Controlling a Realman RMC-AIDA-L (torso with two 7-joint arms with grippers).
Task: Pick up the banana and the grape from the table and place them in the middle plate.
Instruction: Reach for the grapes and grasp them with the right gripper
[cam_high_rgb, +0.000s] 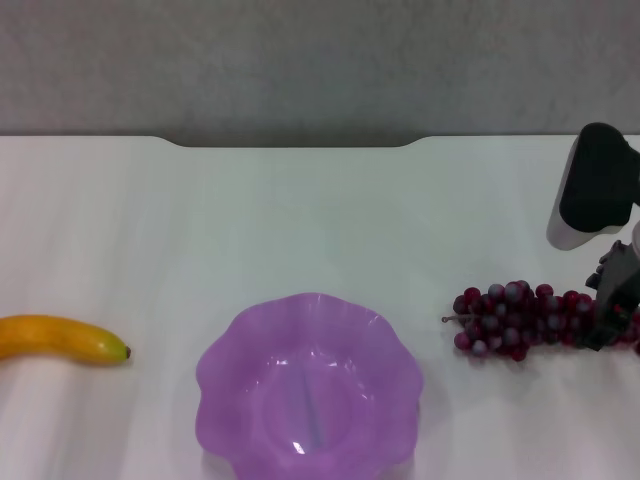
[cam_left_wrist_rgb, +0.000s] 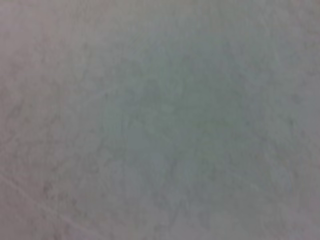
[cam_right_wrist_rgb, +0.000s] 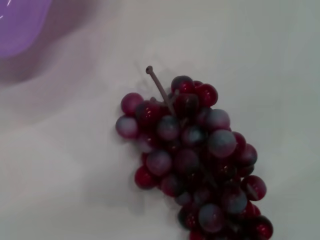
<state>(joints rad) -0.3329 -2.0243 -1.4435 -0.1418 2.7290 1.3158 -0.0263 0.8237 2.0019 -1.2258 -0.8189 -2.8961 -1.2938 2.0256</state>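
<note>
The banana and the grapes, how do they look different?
The smooth yellow-orange banana is one curved piece; the dark red-purple grape bunch is many small round balls with a thin stem. The banana lies left of the purple wavy-rimmed plate, away from any gripper; the grapes lie right, at the right gripper. Both rest on the white table.

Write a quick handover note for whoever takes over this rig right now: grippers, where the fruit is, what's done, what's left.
Right gripper: down at the far right end of the grape, which lies on the table to the right of the middle plate.
Left arm: not in the head view; its wrist camera shows only a blank surface.
Banana: on the table, left of the plate.
Plate: nothing in it.
Done: nothing placed yet.
Left: grasp the grape and put it in the plate, then the banana.
</note>
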